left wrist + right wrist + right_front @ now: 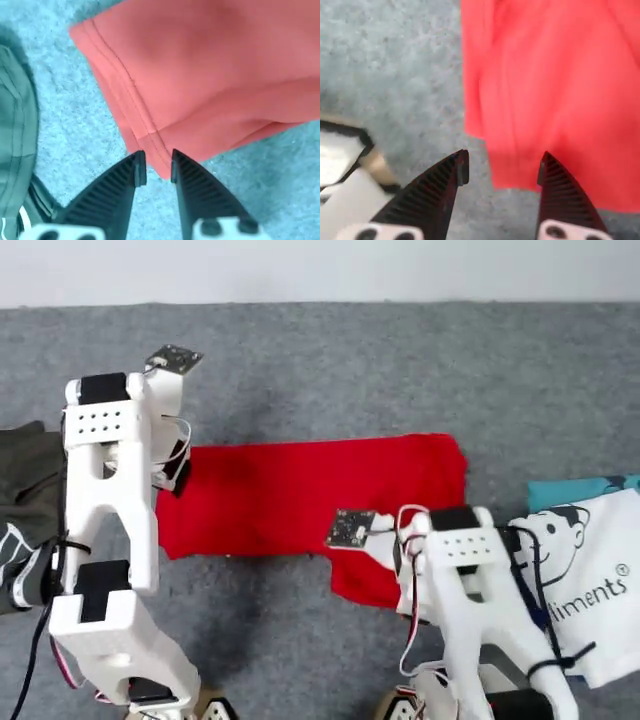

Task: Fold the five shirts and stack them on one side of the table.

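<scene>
A red shirt [300, 495] lies spread across the middle of the grey table [350, 370]. My left gripper [157, 167] hangs low at the shirt's left end. Its fingers are open by a narrow gap, and a hemmed corner of the red shirt [210, 75] lies just between the tips. At the shirt's lower right part my right gripper [502, 167] is partly open. One of its fingers is over the red cloth [555, 75] and the other is over bare table beside the shirt's edge.
A dark green shirt [25, 475] lies bunched at the table's left edge, close to the left arm, and its cloth [12, 140] is beside my left gripper. A white printed shirt [590, 570] lies at the right on a teal one [570, 490]. The arm bases stand along the front edge.
</scene>
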Controlling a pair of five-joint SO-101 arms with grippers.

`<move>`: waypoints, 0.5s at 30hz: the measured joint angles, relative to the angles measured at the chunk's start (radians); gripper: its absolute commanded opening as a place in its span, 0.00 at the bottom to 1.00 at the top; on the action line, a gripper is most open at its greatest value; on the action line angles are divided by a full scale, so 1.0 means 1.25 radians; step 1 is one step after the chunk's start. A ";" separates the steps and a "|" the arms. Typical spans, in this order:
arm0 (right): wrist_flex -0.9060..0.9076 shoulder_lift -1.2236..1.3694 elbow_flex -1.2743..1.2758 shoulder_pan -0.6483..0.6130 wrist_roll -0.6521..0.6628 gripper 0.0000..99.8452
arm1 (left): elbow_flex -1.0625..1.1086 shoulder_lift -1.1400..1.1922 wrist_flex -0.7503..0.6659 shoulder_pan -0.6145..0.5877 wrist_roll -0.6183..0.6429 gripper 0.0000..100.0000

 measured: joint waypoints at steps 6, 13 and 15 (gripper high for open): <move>-0.085 -0.004 0.063 0.000 -0.059 0.23 | 0.006 0.000 0.000 0.000 0.000 0.09; -0.093 -0.005 0.093 -0.041 -0.065 0.23 | 0.006 0.000 0.000 0.001 0.000 0.09; -0.113 -0.006 0.114 -0.047 -0.069 0.23 | 0.006 0.000 0.000 0.001 0.000 0.09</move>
